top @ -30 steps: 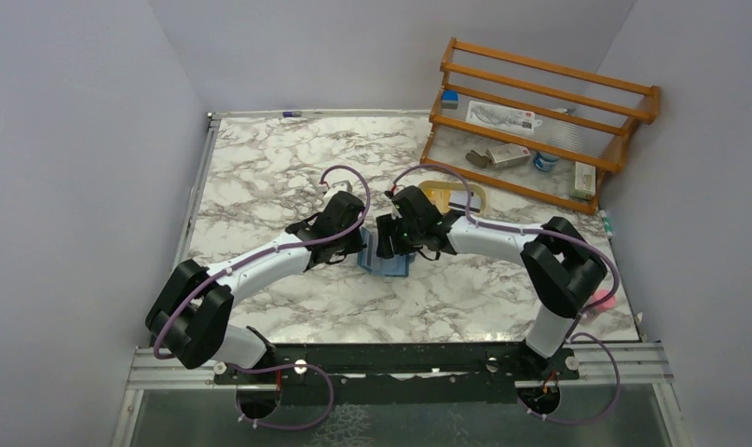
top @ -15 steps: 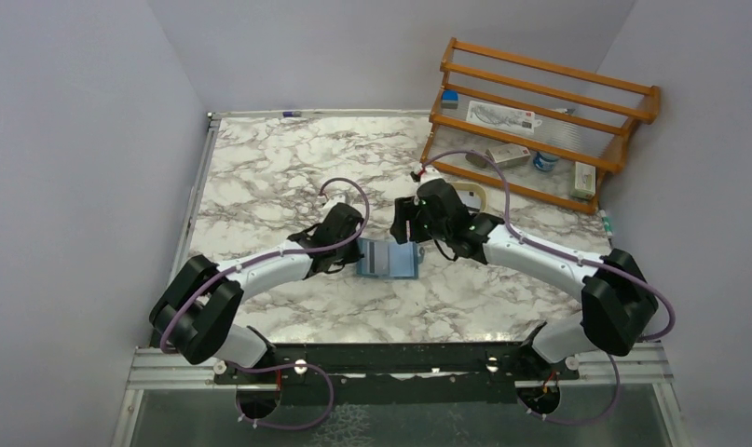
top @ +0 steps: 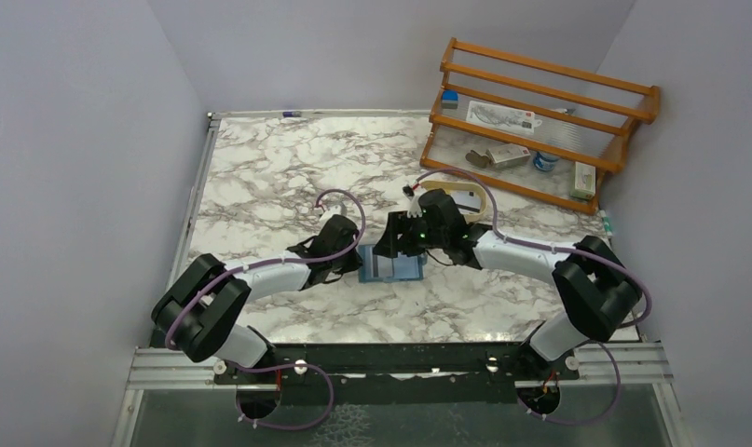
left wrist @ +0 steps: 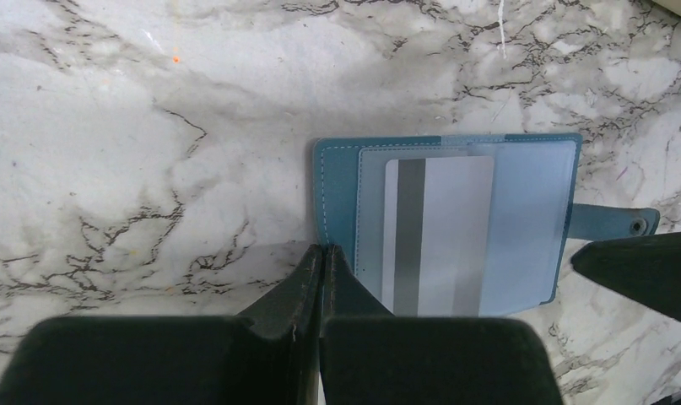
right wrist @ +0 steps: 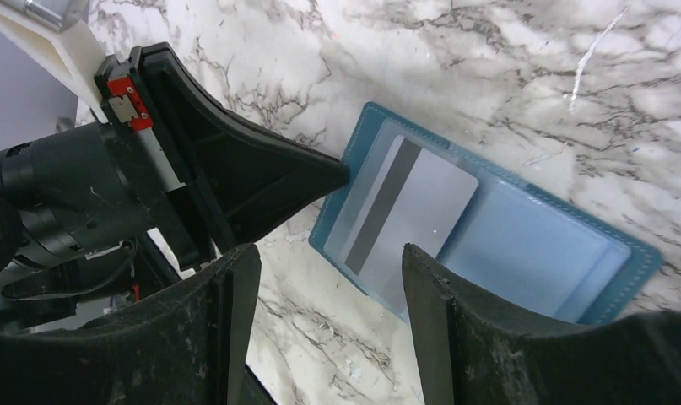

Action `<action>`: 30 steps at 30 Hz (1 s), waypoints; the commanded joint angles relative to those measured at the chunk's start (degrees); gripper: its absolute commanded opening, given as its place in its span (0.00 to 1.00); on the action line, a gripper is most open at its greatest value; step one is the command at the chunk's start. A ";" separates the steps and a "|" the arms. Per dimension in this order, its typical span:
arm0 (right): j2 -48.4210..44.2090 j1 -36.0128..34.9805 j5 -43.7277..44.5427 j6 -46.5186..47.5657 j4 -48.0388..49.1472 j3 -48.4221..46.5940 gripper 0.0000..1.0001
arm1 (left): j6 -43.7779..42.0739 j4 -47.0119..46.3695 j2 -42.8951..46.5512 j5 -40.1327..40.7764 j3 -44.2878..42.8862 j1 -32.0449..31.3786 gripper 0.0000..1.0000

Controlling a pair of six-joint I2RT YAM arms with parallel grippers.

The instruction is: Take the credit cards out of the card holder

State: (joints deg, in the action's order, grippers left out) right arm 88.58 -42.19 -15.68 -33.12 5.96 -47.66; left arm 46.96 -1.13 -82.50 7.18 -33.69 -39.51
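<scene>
The teal card holder (top: 392, 270) lies open and flat on the marble table, paler blue inside. A whitish credit card (left wrist: 442, 236) with a grey stripe sits in its left pocket (right wrist: 413, 211). My left gripper (left wrist: 322, 253) is shut, and its fingertips pinch the card holder's (left wrist: 337, 181) left edge. My right gripper (right wrist: 328, 251) hangs open just above the card holder's (right wrist: 539, 245) far side, holding nothing. From above, the right gripper (top: 397, 244) hides the holder's far edge.
A wooden rack (top: 540, 121) holding several small items stands at the back right. A tan oval tray (top: 472, 197) lies just behind the right wrist. The holder's closing tab (left wrist: 611, 224) points right, near a dark right fingertip (left wrist: 649, 270).
The right gripper lifted back off the holder, then came down again over its far side with its jaws wider. The holder now lies open. The left gripper stayed shut at its edge.
</scene>
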 commanded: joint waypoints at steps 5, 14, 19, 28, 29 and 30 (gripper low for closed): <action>3.77 2.19 -4.44 -5.77 5.55 3.27 0.68 | 1.33 -3.20 -2.16 -2.34 3.55 -0.28 0.00; 5.74 6.67 -7.57 -7.98 12.01 8.25 0.68 | 0.88 -3.37 -1.70 -2.00 4.25 -0.30 0.00; 7.81 6.72 -10.28 -9.21 16.60 9.74 0.67 | 0.77 -3.80 -2.24 -2.21 4.10 -0.30 0.00; 11.33 6.63 -17.03 -14.39 25.99 12.24 0.67 | 0.76 -4.53 -2.91 -2.48 3.90 -0.31 0.00; 11.48 6.58 -17.58 -15.16 26.95 12.90 0.67 | 0.76 -4.58 -3.05 -2.52 3.90 -0.30 0.00; 11.57 6.60 -18.01 -15.90 28.29 13.63 0.66 | 0.81 -4.70 -3.14 -2.60 3.90 -0.31 0.00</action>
State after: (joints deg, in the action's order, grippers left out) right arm 98.59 -35.40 -29.58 -45.60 28.75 -36.67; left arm 48.58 -8.54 -83.64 5.61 -31.03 -39.51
